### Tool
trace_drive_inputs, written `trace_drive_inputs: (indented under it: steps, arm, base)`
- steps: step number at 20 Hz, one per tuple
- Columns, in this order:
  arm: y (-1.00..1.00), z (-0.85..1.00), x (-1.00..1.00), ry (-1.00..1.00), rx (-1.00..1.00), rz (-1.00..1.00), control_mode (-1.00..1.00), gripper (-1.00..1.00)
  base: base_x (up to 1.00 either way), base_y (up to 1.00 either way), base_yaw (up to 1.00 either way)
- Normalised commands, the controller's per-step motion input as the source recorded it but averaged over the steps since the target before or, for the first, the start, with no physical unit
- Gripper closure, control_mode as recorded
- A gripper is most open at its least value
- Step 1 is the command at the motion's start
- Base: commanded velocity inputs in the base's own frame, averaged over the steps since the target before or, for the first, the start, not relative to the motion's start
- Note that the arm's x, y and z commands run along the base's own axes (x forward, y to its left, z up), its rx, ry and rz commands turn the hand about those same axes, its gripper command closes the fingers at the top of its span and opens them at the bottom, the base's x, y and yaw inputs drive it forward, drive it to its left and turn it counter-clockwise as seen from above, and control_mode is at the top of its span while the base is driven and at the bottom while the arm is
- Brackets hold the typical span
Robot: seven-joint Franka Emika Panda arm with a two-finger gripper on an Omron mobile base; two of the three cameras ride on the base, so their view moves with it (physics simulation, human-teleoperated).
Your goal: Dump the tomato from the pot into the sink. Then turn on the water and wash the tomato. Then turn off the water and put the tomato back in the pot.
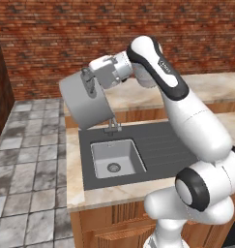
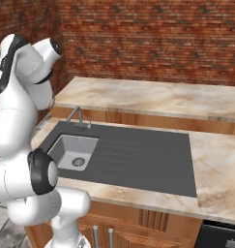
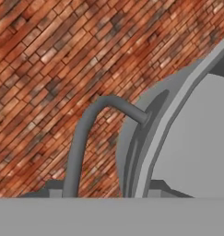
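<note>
My hand (image 1: 88,81) is clamped on the rim of the grey metal pot (image 1: 85,100), close to one of its small side handles (image 3: 92,133), and I hold the pot up in the air, tipped over on its side. In the left base view it hangs at about 11 o'clock from the sink (image 1: 116,157), above the back left corner of the dark drainboard plate (image 1: 165,145) and partly in front of the slim faucet (image 1: 112,127). Its mouth seems to face away from that camera, though I can't be sure from this angle. In the hand view the pot's rim and wall fill the 4 o'clock side, with the curved handle at centre and the brick wall (image 3: 53,55) behind.

The basin sits in the marble desk (image 2: 153,99), its round drain (image 1: 113,167) plain to see. I cannot make out the tomato anywhere; it may be inside the pot.
</note>
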Motion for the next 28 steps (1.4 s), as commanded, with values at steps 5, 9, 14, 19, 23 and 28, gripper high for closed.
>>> trace_drive_inputs:
  steps: [5,9,14,19,23,28]
  arm:
    - [0.00,-0.10,0.35,0.05,0.14,0.00,-1.00,1.00]
    - [0.00,-0.08,0.51,0.04,0.09,0.00,-1.00,1.00]
    - [0.00,-0.09,0.55,0.02,0.08,0.00,-1.00,1.00]
    - [-0.01,-0.03,0.29,0.00,0.08,0.00,-1.00,1.00]
    - [-0.12,0.00,0.03,0.00,0.07,0.00,-1.00,1.00]
    - [-0.24,0.00,0.01,0.01,0.07,0.00,-1.00,1.00]
  base:
    - [0.00,0.00,0.00]
    - [0.00,0.00,0.00]
    - [0.00,0.00,0.00]
    - [0.00,0.00,0.00]
    - [0.00,0.00,0.00]
    - [0.00,0.00,0.00]
